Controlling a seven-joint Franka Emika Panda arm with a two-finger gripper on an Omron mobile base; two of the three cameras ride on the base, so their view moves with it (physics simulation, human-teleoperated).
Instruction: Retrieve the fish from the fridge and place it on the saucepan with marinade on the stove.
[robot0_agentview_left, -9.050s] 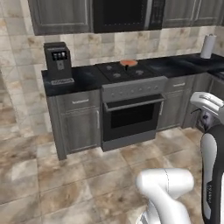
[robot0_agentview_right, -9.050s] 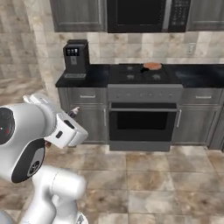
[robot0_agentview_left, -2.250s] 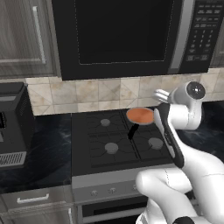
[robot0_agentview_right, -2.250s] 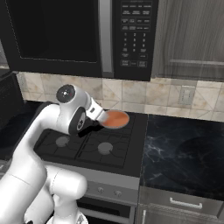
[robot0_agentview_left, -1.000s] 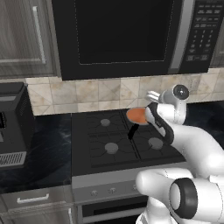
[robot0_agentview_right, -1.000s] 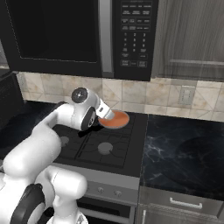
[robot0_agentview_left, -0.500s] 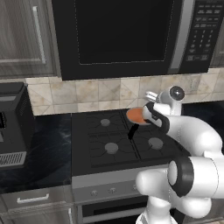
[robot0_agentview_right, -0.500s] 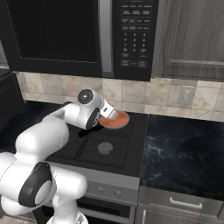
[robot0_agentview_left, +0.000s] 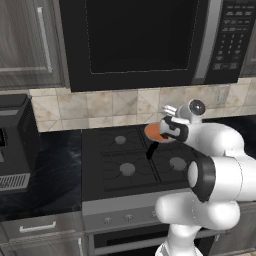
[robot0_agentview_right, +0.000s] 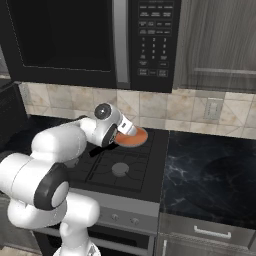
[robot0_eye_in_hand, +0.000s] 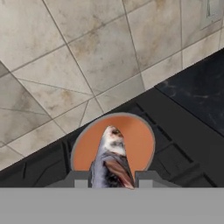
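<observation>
My gripper (robot0_eye_in_hand: 113, 178) is shut on the fish (robot0_eye_in_hand: 111, 155), a grey speckled body whose head points out over the saucepan (robot0_eye_in_hand: 152, 136). The marinade (robot0_eye_in_hand: 138, 140) is a flat orange disc under the fish's head. The saucepan (robot0_agentview_left: 151, 132) sits on the back right burner of the stove (robot0_agentview_left: 122, 167), its black handle (robot0_agentview_left: 150, 150) pointing forward. In the left base view the gripper (robot0_agentview_left: 168, 128) hovers at the pan's right edge. From the right base view the gripper (robot0_agentview_right: 125, 131) covers the left part of the marinade (robot0_agentview_right: 136, 138). The fridge is out of view.
A black microwave (robot0_agentview_left: 140, 40) hangs low over the stove. A dark coffee machine (robot0_agentview_left: 15, 140) stands on the counter to the left. Dark marble counter (robot0_agentview_right: 210, 170) runs to the right, with a wall outlet (robot0_agentview_right: 213, 108) above it. Tiled wall is close behind the pan.
The hand has moved forward and down toward the saucepan with the fish still held. The arm's elbow has swung higher.
</observation>
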